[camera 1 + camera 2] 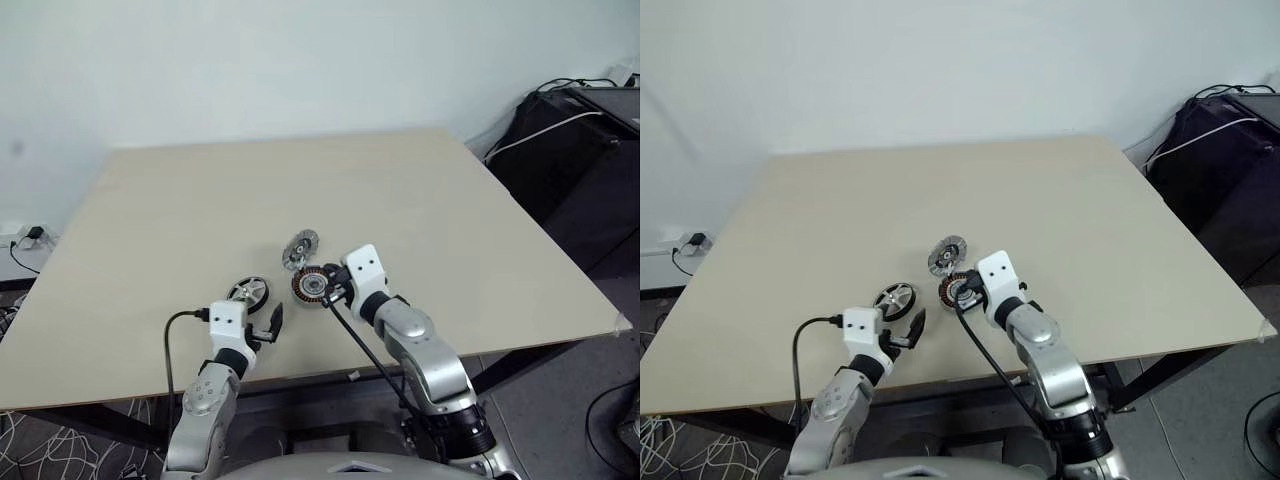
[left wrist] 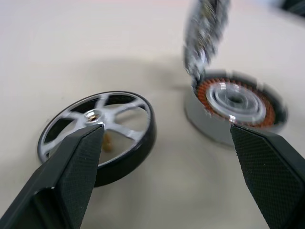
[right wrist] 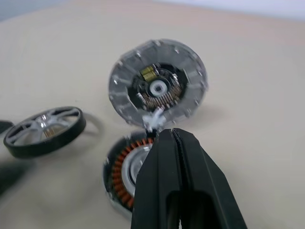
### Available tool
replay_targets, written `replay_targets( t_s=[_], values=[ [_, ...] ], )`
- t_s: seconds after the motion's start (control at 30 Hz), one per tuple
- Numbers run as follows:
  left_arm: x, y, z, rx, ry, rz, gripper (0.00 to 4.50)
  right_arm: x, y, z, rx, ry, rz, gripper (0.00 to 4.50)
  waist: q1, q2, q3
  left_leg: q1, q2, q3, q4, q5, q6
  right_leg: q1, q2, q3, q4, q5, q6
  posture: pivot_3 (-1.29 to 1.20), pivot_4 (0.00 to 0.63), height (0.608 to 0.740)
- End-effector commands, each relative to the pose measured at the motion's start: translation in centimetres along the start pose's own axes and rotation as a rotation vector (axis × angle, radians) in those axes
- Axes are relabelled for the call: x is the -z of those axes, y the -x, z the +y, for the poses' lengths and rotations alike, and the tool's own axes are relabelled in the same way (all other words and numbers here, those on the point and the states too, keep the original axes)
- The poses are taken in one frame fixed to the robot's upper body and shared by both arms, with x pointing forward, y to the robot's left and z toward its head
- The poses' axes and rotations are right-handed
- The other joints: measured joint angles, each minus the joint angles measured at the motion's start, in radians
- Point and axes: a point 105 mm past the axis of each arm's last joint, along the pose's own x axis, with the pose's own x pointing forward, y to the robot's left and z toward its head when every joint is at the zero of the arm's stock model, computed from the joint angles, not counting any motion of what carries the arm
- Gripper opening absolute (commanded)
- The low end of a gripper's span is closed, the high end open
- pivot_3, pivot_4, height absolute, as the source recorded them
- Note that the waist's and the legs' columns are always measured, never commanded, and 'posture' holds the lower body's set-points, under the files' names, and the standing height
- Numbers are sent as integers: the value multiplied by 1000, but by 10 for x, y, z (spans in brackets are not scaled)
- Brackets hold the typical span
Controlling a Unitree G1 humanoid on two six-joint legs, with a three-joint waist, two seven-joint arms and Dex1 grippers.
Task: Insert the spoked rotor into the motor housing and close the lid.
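The spoked rotor [image 1: 248,292] lies flat on the table, near its front edge. To its right sits the motor housing [image 1: 308,286], with copper windings around a silvery centre [image 2: 236,101]. The lid [image 3: 157,83] stands tilted up on edge at the housing's far rim, its inner face turned toward me. My right gripper [image 3: 164,136] is shut, and its tips are over the housing right at the lid's lower edge. My left gripper [image 2: 165,129] is open and low over the table, with the rotor before one finger [image 2: 71,167] and the housing before the other.
The pale wooden table [image 1: 400,200] stretches far back and to both sides. Its front edge runs just under my wrists. Dark equipment with cables [image 1: 580,140] stands off the table's right side. A wall plug [image 1: 30,236] is at the far left.
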Motion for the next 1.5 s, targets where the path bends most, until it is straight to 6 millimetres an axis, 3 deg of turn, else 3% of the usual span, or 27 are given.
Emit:
replay_targets(
  t_s=[0.03, 0.17, 0.73, 0.93, 1.5],
  values=[
    [-13, 7, 2, 18, 270, -42, 4500, -14, 4, -1, 5, 7, -49, 43, 1, 0, 0, 0, 0, 0, 1, 0, 0, 0, 0, 0, 0, 0, 1, 0, 0, 740],
    [-8, 10, 1, 23, 432, -1, 4500, -14, 2, 3, 1, -5, -48, 43, 2, -3, 2, 0, 1, 0, 2, 0, 0, 1, 1, -1, 0, -1, 1, 0, 0, 740],
    [9, 1, -6, 41, 829, 159, 4500, -14, 2, 7, 10, -42, -48, 43, 21, -7, 5, 0, 0, 0, 3, -3, -5, 1, 1, 0, 0, 0, 1, 0, 0, 740],
    [12, -2, -2, 13, 963, 135, 4500, -14, 2, 6, 17, -50, -49, 43, 21, -7, 5, 0, 0, 0, 3, -3, -5, 1, 1, 0, 0, 1, -2, 0, 0, 740],
    [3, -27, 1, 42, 1010, 42, 4500, -10, 3, 8, 17, -67, -31, 43, 24, -7, 5, 0, 1, 0, 3, -1, -7, 1, 2, 0, 0, 1, -1, 0, 0, 740]
  ],
)
